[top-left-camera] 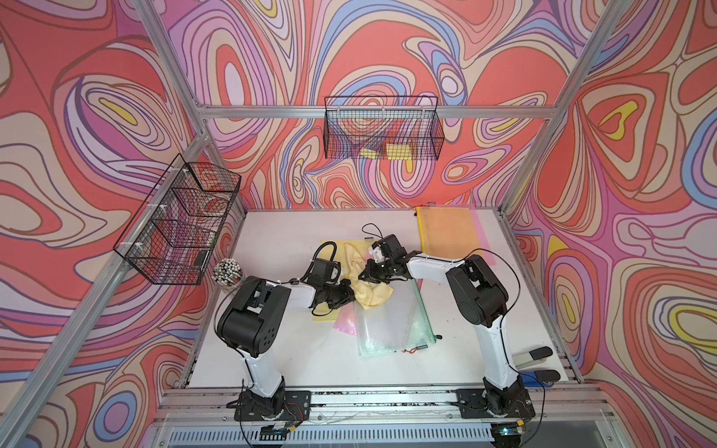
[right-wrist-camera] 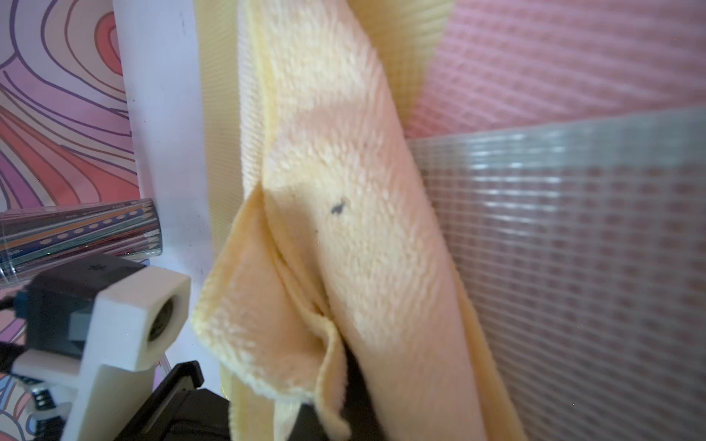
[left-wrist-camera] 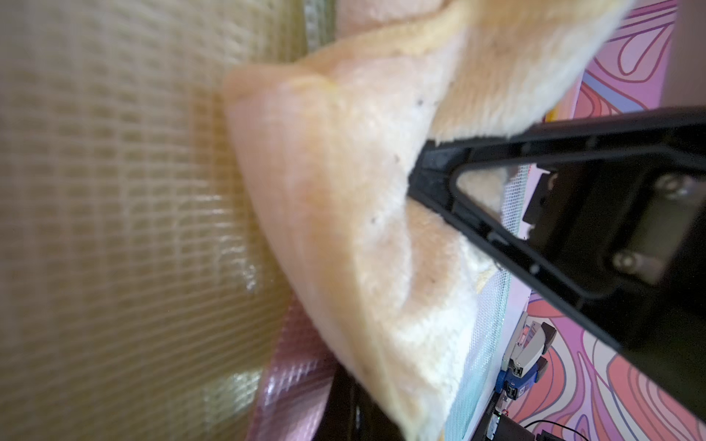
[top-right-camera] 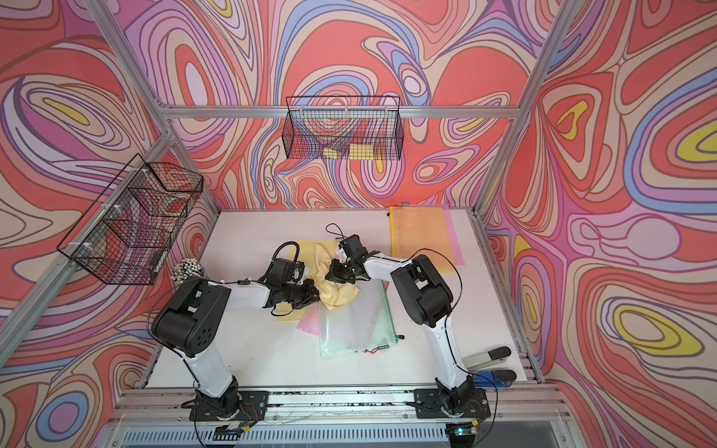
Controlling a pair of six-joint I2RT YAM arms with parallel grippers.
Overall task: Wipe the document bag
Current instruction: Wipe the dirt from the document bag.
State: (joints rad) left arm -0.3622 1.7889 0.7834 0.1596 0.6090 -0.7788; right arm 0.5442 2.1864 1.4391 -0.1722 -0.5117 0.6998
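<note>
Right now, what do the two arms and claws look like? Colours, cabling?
The left arm and right arm match: white links, black joint housings, black base plates. The left claw and right claw are black. Thin black cables loop off each wrist.

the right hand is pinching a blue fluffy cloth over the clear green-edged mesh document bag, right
Not blue: the fluffy cloth is pale yellow, plain in both wrist views. The rest stands: the right hand pinches it over the clear green-edged mesh document bag.

Cloth fluffy matt terry; document bag glossy mesh-ribbed plastic; table smooth.
</note>
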